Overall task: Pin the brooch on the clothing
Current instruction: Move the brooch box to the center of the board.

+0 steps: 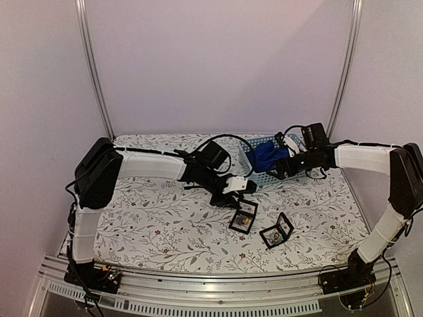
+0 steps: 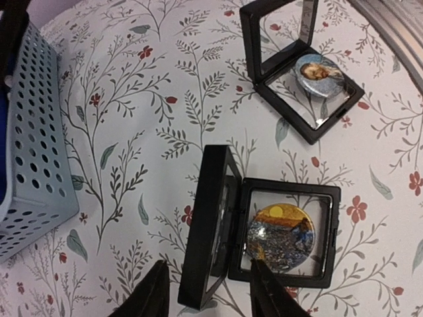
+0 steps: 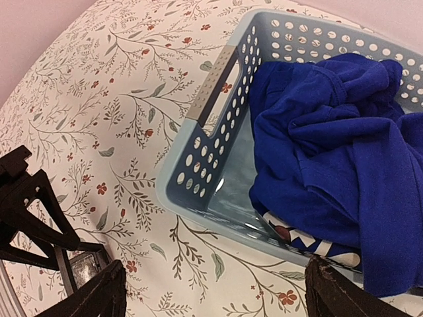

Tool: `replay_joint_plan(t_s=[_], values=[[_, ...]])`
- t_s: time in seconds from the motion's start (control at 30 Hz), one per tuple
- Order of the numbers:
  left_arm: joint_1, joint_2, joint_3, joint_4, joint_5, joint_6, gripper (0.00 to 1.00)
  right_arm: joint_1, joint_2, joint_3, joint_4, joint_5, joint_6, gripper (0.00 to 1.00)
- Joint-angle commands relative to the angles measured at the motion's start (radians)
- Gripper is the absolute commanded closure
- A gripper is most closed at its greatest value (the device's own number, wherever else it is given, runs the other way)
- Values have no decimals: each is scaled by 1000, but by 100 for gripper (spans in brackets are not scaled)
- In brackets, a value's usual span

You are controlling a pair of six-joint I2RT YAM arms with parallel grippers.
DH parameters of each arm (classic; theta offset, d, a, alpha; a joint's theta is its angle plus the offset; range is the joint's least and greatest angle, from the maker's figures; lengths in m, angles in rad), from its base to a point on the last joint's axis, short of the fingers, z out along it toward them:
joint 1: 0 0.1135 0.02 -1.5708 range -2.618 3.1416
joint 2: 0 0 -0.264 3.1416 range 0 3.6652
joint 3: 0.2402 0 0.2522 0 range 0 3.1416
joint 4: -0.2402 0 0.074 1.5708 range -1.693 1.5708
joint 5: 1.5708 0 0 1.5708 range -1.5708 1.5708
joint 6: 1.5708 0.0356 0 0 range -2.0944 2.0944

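Observation:
The royal-blue T-shirt lies crumpled in a pale blue perforated basket, with a bit of white and red print showing at its lower edge. It also shows in the top view. Two round brooches lie in open black display boxes on the floral cloth: a sunset-picture brooch in the nearer box and a portrait brooch in the farther box. My left gripper is open and empty, just above the nearer box's upright lid. My right gripper is open and empty at the basket's near corner.
The basket stands at the back of the table, and its wall is on the left in the left wrist view. The left arm and a box corner lie left of my right gripper. Metal frame posts flank the back.

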Motion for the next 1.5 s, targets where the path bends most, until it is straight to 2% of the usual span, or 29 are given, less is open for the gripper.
replay_joint_plan(t_s=[0.0,0.4,0.6,0.77,1.0,1.23,1.47], values=[[-12,10,19,41,-36,-41,63,5,-30,-10,22,-15,-10,8],[-13,-9,-11,69,-65,-62,82,4,-37,-28,36,-23,-11,8],[-14,-30,-29,61,-100,-72,100,4,-44,-41,46,-19,-7,8],[-5,-70,-70,50,-162,-137,100,4,-50,-46,49,-17,-3,8],[77,-131,-119,9,-287,-363,100,4,-52,-48,60,-25,1,8],[214,-245,-274,34,-390,-522,100,5,-43,-49,79,-53,7,8],[429,-376,-395,65,-433,-623,100,4,-38,-50,84,-62,2,8]])
